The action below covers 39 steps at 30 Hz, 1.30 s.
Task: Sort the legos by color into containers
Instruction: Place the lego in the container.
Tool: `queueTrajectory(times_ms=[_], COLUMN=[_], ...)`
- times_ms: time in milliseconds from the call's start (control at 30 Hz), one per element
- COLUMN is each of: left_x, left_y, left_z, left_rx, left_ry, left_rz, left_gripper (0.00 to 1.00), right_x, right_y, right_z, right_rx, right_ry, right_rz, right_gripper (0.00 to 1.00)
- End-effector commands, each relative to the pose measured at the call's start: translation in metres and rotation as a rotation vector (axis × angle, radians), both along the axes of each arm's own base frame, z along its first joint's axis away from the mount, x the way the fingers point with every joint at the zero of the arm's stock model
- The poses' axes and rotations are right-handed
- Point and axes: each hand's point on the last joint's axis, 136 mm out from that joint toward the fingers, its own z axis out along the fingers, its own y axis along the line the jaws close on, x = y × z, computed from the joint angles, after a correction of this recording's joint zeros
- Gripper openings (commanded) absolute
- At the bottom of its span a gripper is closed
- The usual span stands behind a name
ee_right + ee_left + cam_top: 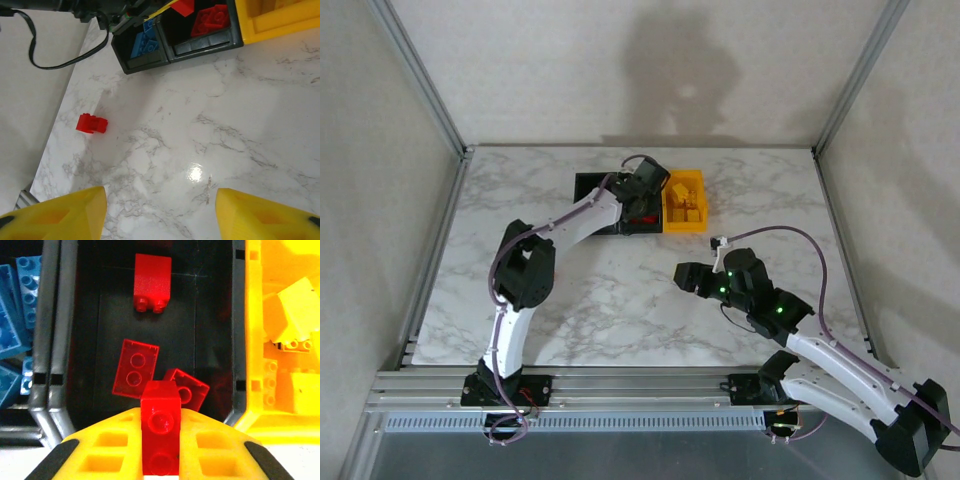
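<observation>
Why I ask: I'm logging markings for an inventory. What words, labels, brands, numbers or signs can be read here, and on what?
None can be read.
The red lego in the left claw, the middle black bin, the yellow bin and the marble table bear no print.
Any embossing on its studs is too blurred to tell.

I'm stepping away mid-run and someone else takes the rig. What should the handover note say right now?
Left tool: shut on a red lego, held over the middle black bin.
Right tool: open and empty, above the table.
Bins: blue legos in the left black bin, red legos in the middle one, yellow legos in the yellow bin.
Done: the binned bricks are sorted by color.
Left: drop the held red lego into the middle bin, then fetch the loose red lego lying on the table.
</observation>
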Motion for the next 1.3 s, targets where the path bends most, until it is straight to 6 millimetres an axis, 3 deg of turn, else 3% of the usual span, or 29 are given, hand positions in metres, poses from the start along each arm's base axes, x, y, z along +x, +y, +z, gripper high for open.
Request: queueTrajectory(times_ms=[0,433,700,800,967,1133,1267], left_x=[0.010,0.047,0.056,0.056,0.055,0.051,0.039], left_y=[0.012,0.010,0.006,0.006,0.004,0.006,0.010], left_z=[-0.006,-0.020,-0.028,-0.028,-0.018,0.001,0.032], left_rx=[0.094,0.127,0.096,0.093,0.082,0.073,0.062], left_ry=[0.013,0.024,0.031,0.034,0.024,0.005,-0.030], left_rz=[0.008,0.020,0.021,0.020,0.012,0.006,-0.002], left_gripper=[0.10,0.12,0.17,0.24,0.38,0.39,0.41], right_x=[0.001,0.003,0.003,0.004,0.005,0.005,0.006], right_y=[-0.008,-0.011,-0.014,-0.013,-0.011,-0.008,-0.007], right_z=[-0.007,-0.010,-0.011,-0.012,-0.013,-0.012,-0.008], right_rx=[-0.013,-0.017,-0.022,-0.022,-0.020,-0.011,-0.011], right_ry=[0.015,0.020,0.022,0.024,0.028,0.027,0.017], right_rz=[-0.038,-0.047,-0.056,-0.055,-0.050,-0.042,-0.036], right_gripper=[0.59,0.59,0.60,0.60,0.60,0.60,0.60])
